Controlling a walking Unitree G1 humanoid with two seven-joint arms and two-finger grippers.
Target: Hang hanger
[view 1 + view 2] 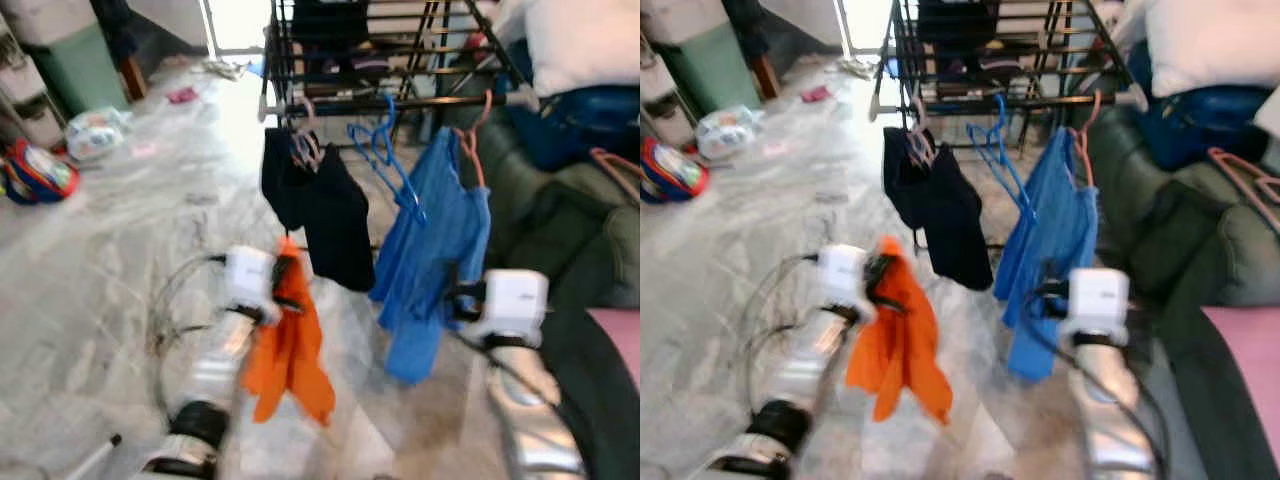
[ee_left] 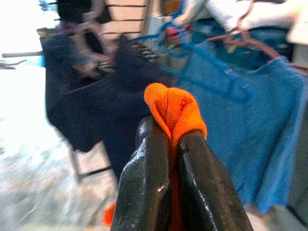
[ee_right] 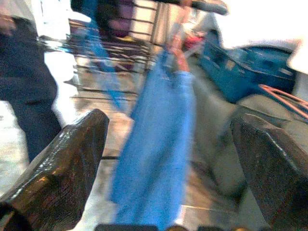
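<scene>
Orange cloth (image 1: 290,355) hangs pinched in the left gripper (image 2: 172,139), whose fingers are pressed together on a fold of it, low in front of the rack (image 1: 385,60). The right gripper (image 3: 168,159) is spread wide and holds nothing, near the blue shirt (image 1: 430,260). An empty blue hanger (image 1: 385,150) hangs on the rail between the dark garment (image 1: 325,215) and that shirt. This looks like the approach; next, the garment likely needs lifting toward that hanger or rail.
</scene>
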